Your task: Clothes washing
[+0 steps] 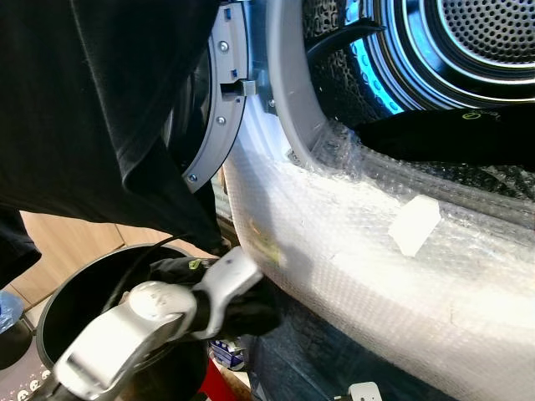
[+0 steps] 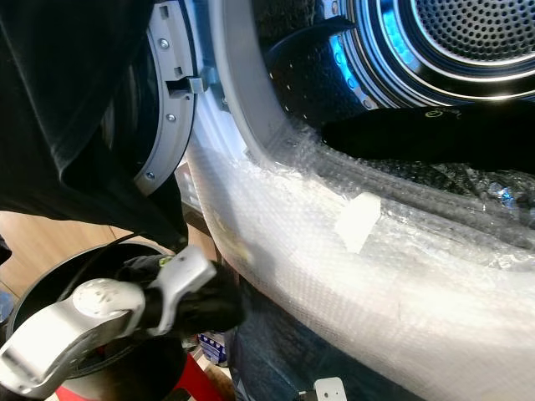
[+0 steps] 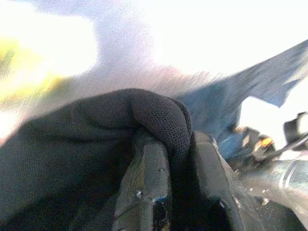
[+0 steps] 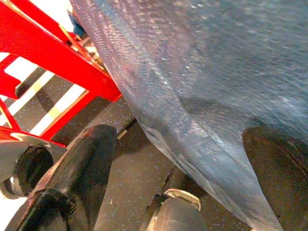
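head views sharp, blue glow in drum (image 1: 468, 42) | left wrist overexposed, blurred | right wrist clear

Basket (image 1: 58, 313) left of washer front (image 1: 376, 276); garment (image 1: 451, 134) in drum (image 1: 468, 42).

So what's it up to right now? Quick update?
Left gripper shut on black cloth, low beside the washer's bubble-wrapped front. Another black garment lies in the drum. Right arm idle.

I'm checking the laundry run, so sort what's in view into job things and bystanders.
Job things:
- washer drum
- open washer door
- black garment hanging over the door
- dark cloth at the drum's mouth
- black bin
- left pincer, shut on dark fabric

Just lying about:
- bubble wrap over the washer front
- red frame
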Robot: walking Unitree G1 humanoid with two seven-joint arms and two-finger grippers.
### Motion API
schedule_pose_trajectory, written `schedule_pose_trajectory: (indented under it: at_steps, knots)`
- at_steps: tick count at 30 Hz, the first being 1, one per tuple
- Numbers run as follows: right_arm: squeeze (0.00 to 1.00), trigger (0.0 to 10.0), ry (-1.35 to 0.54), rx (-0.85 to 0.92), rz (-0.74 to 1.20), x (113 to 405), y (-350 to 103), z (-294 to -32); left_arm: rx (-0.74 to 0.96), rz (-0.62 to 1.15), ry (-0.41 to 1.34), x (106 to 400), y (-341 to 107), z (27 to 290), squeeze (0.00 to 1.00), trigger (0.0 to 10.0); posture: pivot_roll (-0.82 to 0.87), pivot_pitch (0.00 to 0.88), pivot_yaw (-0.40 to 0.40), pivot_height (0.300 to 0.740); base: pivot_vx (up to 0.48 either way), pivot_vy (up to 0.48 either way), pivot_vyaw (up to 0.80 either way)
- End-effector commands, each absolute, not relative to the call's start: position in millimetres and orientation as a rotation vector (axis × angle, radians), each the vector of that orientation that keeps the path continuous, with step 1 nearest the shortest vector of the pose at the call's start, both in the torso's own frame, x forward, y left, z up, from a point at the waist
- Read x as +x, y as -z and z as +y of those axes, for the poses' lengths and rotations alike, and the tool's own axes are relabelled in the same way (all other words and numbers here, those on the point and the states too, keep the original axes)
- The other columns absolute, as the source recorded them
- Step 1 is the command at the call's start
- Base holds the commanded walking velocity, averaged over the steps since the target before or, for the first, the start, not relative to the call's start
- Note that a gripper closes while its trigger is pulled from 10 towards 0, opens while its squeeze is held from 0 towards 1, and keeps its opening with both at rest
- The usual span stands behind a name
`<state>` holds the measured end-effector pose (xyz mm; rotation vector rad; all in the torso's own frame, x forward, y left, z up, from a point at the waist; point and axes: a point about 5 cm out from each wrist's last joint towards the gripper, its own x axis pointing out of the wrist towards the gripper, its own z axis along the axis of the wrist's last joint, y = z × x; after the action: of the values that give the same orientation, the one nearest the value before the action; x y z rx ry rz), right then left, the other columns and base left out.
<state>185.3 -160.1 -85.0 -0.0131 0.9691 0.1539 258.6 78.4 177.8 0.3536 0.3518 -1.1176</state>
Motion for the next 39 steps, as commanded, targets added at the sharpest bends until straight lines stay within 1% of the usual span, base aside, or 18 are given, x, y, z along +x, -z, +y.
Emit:
schedule_pose_trajectory:
  at_steps: [1,7,10,14,16,18,19,22,24,26,28,30,31,34,36,38,39]
  knots:
    - [0.0,10.0,-0.151,-0.001,0.966,185,85,-157,0.399,0.272,1.248,256,-187,54,0.0,0.0,0.11,0.0,0.046,0.74,0.0,0.0,0.0]
    - [0.0,10.0,-0.154,0.008,0.958,186,85,-154,0.368,0.25,1.403,243,-186,23,0.0,0.0,0.09,0.0,0.052,0.74,0.0,0.0,0.0]
    - [0.0,10.0,-0.154,0.008,0.958,186,85,-154,0.372,0.253,1.41,243,-186,21,0.0,0.0,0.09,0.0,0.052,0.74,0.0,0.0,0.0]
    - [0.0,10.0,-0.156,0.004,0.964,184,86,-154,0.279,0.218,1.513,233,-190,-14,0.0,0.0,0.09,0.0,0.057,0.74,0.0,0.0,0.0]
    - [0.0,10.0,-0.154,0.006,0.963,184,86,-155,0.253,0.228,1.507,231,-187,-14,0.0,0.0,0.09,0.0,0.057,0.74,0.0,0.0,0.0]
    - [0.0,10.0,-0.154,0.004,0.964,183,86,-155,0.234,0.252,1.471,232,-180,-4,0.0,0.0,0.08,0.0,0.058,0.74,0.0,0.0,0.0]
    - [0.0,10.0,-0.174,-0.025,0.963,182,86,-156,0.213,0.297,1.406,234,-169,14,0.0,0.0,0.08,0.0,0.055,0.74,0.0,0.0,0.0]
    - [0.0,10.0,-0.219,-0.062,0.953,182,86,-157,0.21,0.348,1.337,236,-158,32,0.0,0.0,0.1,0.0,0.041,0.74,0.0,0.0,0.0]
    - [0.0,10.0,-0.297,-0.113,0.933,183,84,-160,0.213,0.406,1.245,238,-146,54,0.0,0.0,0.1,0.0,0.036,0.74,0.0,0.0,0.0]
    - [0.0,10.0,-0.352,-0.148,0.924,183,83,-164,0.199,0.426,1.181,239,-142,66,0.0,0.0,0.09,0.0,0.029,0.74,0.0,0.0,0.0]
    - [0.0,10.0,-0.366,-0.161,0.924,182,83,-165,0.198,0.428,1.167,239,-142,69,0.0,0.0,0.09,0.0,0.029,0.74,0.0,0.0,0.0]
    - [0.0,10.0,-0.489,-0.191,0.917,179,81,-173,0.174,0.431,1.0,248,-138,89,0.0,0.0,0.08,0.004,0.011,0.74,0.0,0.0,0.0]
    - [0.0,10.0,-0.517,-0.201,0.914,179,80,-175,0.172,0.43,0.969,250,-137,94,0.0,0.0,0.08,0.004,0.011,0.74,0.0,0.0,0.0]
    - [0.0,10.0,-0.595,-0.204,0.909,177,77,-183,0.166,0.45,0.952,247,-134,105,0.0,0.0,0.07,0.014,-0.002,0.74,0.0,0.0,0.0]
    - [0.0,10.0,-0.695,-0.234,0.905,174,75,-189,0.202,0.488,0.954,242,-127,114,0.0,0.0,0.07,0.017,-0.002,0.74,0.0,0.0,0.0]
    - [0.0,10.0,-0.742,-0.258,0.894,174,72,-193,0.2,0.504,0.92,242,-123,119,0.0,0.0,0.06,0.021,-0.003,0.74,0.0,0.0,0.0]
    - [0.0,10.0,-0.766,-0.24,0.884,177,68,-196,0.2,0.521,0.933,239,-119,120,0.0,0.0,0.05,0.022,-0.007,0.74,0.0,0.0,0.0]
